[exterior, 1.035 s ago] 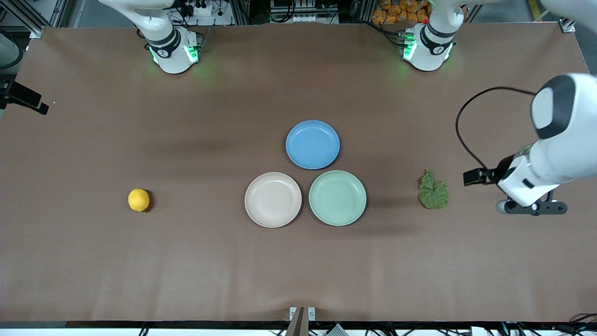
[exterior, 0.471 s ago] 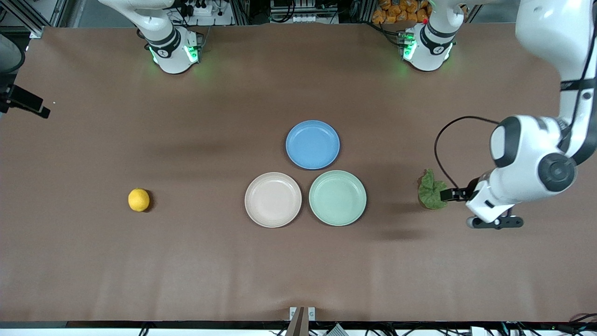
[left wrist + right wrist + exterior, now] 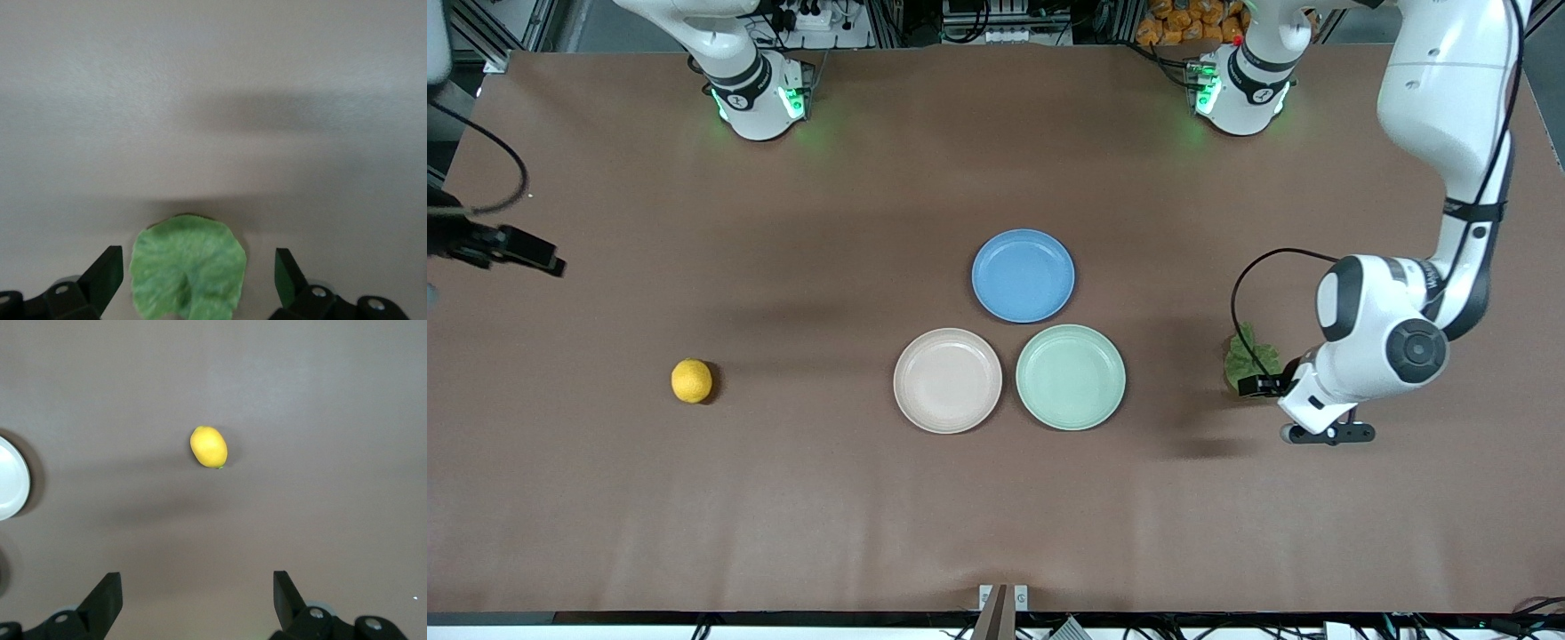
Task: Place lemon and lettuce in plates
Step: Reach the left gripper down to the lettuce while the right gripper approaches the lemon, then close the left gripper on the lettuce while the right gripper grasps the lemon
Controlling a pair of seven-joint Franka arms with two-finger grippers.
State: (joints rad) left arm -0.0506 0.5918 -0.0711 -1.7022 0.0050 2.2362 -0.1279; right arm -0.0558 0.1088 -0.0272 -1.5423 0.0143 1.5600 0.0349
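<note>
The lemon (image 3: 692, 380) lies on the table toward the right arm's end, and shows in the right wrist view (image 3: 209, 447). The lettuce (image 3: 1245, 354) lies toward the left arm's end, partly hidden under the left hand. The beige plate (image 3: 947, 380) and the mint plate (image 3: 1070, 377) sit side by side mid-table, both empty. My left gripper (image 3: 197, 283) is open, its fingers on either side of the lettuce (image 3: 188, 267), above it. My right gripper (image 3: 197, 600) is open and empty above bare table, short of the lemon.
A blue plate (image 3: 1023, 276), empty, sits just farther from the front camera than the other two plates. The beige plate's rim shows at the edge of the right wrist view (image 3: 10, 477). The right arm's wrist part (image 3: 516, 251) shows at the table's end.
My left arm has swung in from the table's end and now has its hand over the lettuce. The right arm's wrist has moved down and inward, toward the lemon.
</note>
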